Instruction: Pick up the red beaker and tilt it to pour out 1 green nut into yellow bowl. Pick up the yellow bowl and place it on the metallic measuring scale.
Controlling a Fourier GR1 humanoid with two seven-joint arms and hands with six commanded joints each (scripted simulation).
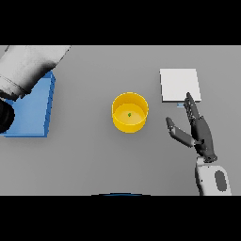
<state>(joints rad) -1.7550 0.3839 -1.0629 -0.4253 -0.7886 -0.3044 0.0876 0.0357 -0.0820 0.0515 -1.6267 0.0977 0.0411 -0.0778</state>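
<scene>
At the upper left of the frame, the left arm point(26, 66) comes in as a big white and grey shape. It lies over the top part of a blue tray point(33, 110), which stands at the left edge of the grey table point(94, 155). At the end of this arm there is a dark form at the far left edge, about the middle height; this should be the left hand point(4, 115), but it is mostly cut off by the frame, and I cannot tell if its fingers are spread or curled. The red beaker does not show anywhere in the view.

In the centre of the frame stands the yellow bowl point(130, 123), upright on the table, and apart from the tray and from both hands. Inside it, on the bottom, lies one small green nut point(129, 114).

At the upper right is the metallic measuring scale point(179, 84), a pale, flat square plate. The bowl is not on it; it stands to the left and a little lower.

At the lower right, the right arm rises from the bottom edge, and the right hand point(200, 132) is between the bowl and the right edge. Its fingers are straight and point up, with the tips reaching the lower edge of the scale in the picture. The thumb is spread out to the left, toward the bowl, but not touching it. The hand holds nothing.
</scene>
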